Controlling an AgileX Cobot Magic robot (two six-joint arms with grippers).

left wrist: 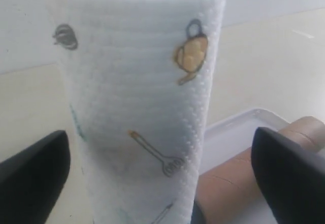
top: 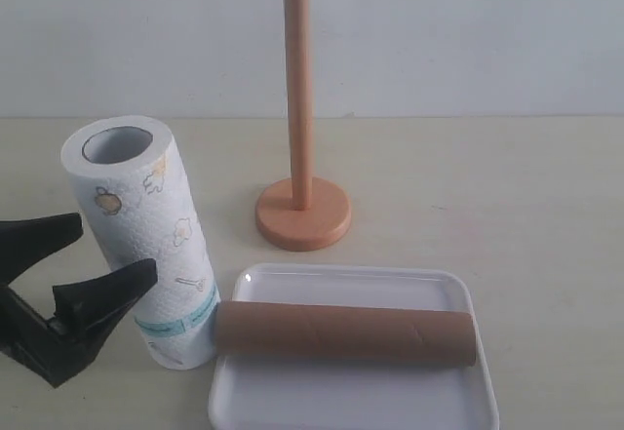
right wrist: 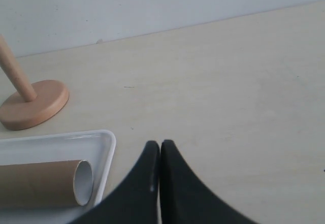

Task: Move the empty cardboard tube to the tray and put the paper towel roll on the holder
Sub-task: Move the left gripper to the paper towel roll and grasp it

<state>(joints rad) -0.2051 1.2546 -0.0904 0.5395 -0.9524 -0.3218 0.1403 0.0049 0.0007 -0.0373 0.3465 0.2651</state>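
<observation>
Left gripper: open, flanking upright paper towel roll; close gently, squarely, mid-height. Right gripper: closed, empty.

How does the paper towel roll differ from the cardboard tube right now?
The paper towel roll stands on end on the table, while the cardboard tube lies on its side in the tray. The paper towel roll is thick and white with small printed pictures; the cardboard tube is much slimmer and plain brown. Both are hollow cylinders.
</observation>
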